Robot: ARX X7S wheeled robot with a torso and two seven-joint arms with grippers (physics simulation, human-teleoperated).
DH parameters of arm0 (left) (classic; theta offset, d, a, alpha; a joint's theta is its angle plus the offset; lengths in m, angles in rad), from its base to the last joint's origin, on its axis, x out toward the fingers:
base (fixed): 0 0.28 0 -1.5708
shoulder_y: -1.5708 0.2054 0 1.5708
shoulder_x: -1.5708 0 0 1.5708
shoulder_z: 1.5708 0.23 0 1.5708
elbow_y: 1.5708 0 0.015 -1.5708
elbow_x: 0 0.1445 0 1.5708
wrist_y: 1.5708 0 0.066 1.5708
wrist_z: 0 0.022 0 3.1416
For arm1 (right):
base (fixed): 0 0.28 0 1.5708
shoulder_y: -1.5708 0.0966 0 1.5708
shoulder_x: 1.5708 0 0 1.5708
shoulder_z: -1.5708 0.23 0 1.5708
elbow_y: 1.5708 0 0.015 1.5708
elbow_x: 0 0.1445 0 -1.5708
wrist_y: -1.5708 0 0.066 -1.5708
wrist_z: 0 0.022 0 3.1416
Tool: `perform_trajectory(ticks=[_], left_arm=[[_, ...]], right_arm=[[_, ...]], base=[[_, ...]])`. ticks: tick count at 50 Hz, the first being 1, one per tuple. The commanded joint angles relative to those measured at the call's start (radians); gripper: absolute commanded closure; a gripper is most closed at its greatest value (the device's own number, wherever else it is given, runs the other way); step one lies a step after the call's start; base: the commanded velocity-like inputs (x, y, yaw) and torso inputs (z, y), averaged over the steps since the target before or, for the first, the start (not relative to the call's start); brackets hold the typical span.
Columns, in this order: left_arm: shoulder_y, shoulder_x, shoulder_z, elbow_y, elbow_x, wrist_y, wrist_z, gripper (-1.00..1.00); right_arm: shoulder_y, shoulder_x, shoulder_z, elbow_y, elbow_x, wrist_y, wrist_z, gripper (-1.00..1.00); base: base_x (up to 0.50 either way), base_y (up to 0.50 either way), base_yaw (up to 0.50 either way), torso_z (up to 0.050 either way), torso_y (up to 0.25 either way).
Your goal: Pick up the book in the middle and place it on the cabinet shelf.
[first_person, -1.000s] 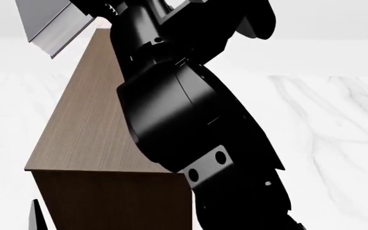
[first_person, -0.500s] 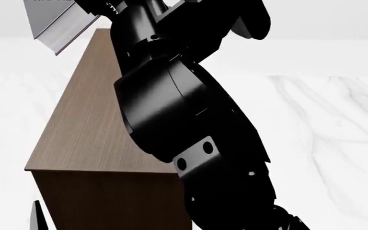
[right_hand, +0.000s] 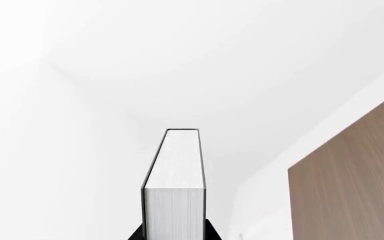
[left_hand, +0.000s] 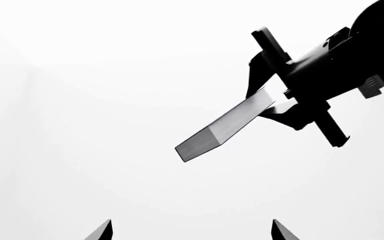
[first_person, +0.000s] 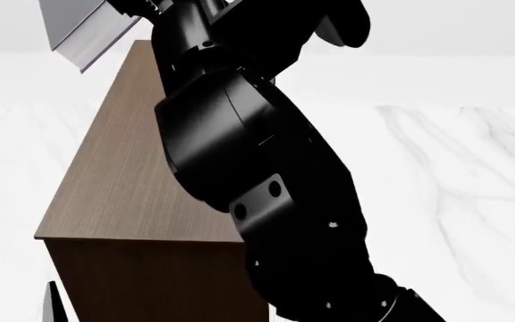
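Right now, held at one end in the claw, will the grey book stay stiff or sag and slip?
Probably stiff: the book has hard covers and a thick, straight page block. It may be heavy for its size. The right claw grips only one end, so it could pivot if jolted above the cabinet shelf.

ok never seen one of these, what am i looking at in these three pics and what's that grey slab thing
These are simulator renders of a two-armed robot. The head view looks down from the robot's head: the bulky black shape is its right arm, raised over a large dark brown wood-grain cabinet. The grey slab is a thick dark grey hardcover book with white page edges.

The right wrist view sits just behind the right gripper, so the book shows as a narrow edge-on strip, clamped at its near end, with the cabinet alongside.

The left wrist view looks across from the left gripper, which is open and empty, and shows the right gripper holding the book in the air.
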Motion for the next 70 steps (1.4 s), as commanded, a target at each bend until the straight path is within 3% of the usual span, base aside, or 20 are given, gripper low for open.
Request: perform_trajectory(ticks=[1,70], left_arm=[[-0.001,-0.002,0.003,0.000,0.000,-0.001,-0.003,-1.00],[-0.007,-0.014,0.018,-0.001,-0.004,-0.003,-0.020,-1.00]], right_arm=[[0.030,0.001,-0.003,0.018,-0.037,-0.016,-0.031,1.00],[-0.025,0.023,-0.140,0.104,-0.016,-0.077,-0.032,1.00]], base=[[0.00,0.00,0.00,0.000,0.000],[0.00,0.00,0.00,0.000,0.001]])
